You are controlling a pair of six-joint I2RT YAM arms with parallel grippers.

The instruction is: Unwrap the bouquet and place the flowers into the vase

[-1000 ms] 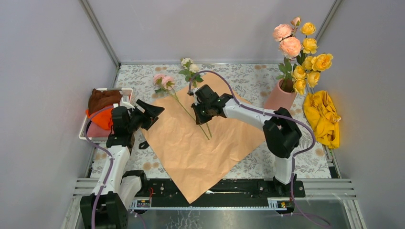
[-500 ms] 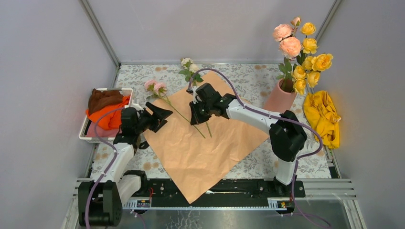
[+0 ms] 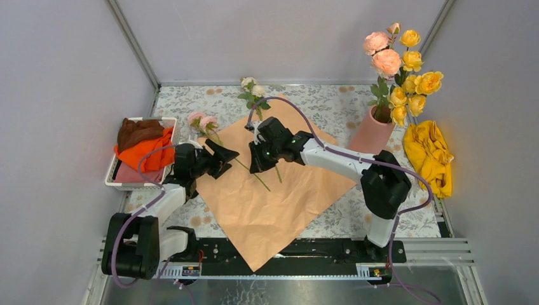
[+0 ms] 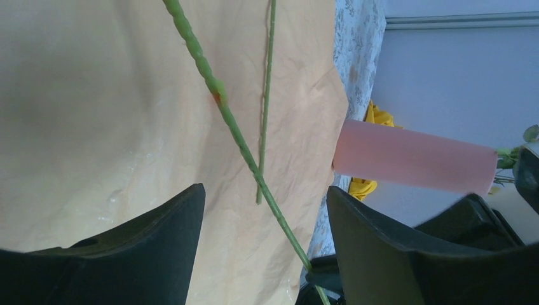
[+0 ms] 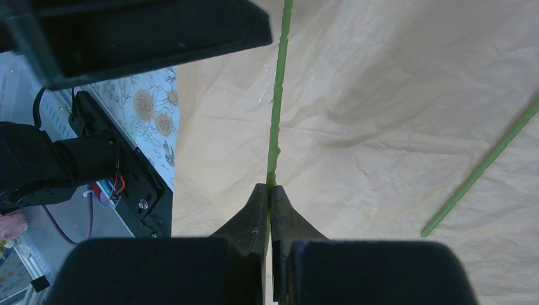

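Wrapping paper (image 3: pixel 279 203): at its centre the right gripper (image 5: pixel 270 192) pinches one flower stem (image 5: pixel 277 108), probably for lifting; at its left corner the left gripper (image 4: pixel 265 190) hangs wide, empty; the vase (image 3: pixel 370 132) stands beyond its right corner.

**Left arm** (image 3: pixel 166 198): white tubular links between black joint housings; bulky black base block at 7 o'clock of the overhead view.

**Right arm** (image 3: pixel 330 155): matching white links, a large rounded black elbow housing, and a base at 5 o'clock.

**Left cable** (image 3: pixel 152 150) and **right cable** (image 3: pixel 279 98): one lilac hose per arm, looping clear of the links.

**Left gripper** (image 4: pixel 265 190): two matte black left fingers (image 4: pixel 159 241), broad, smooth, tapering to curved edges.

**Right gripper** (image 5: pixel 270 189): black right fingers (image 5: pixel 254 219) narrowing to thin wedge tips ahead of a blocky black body.
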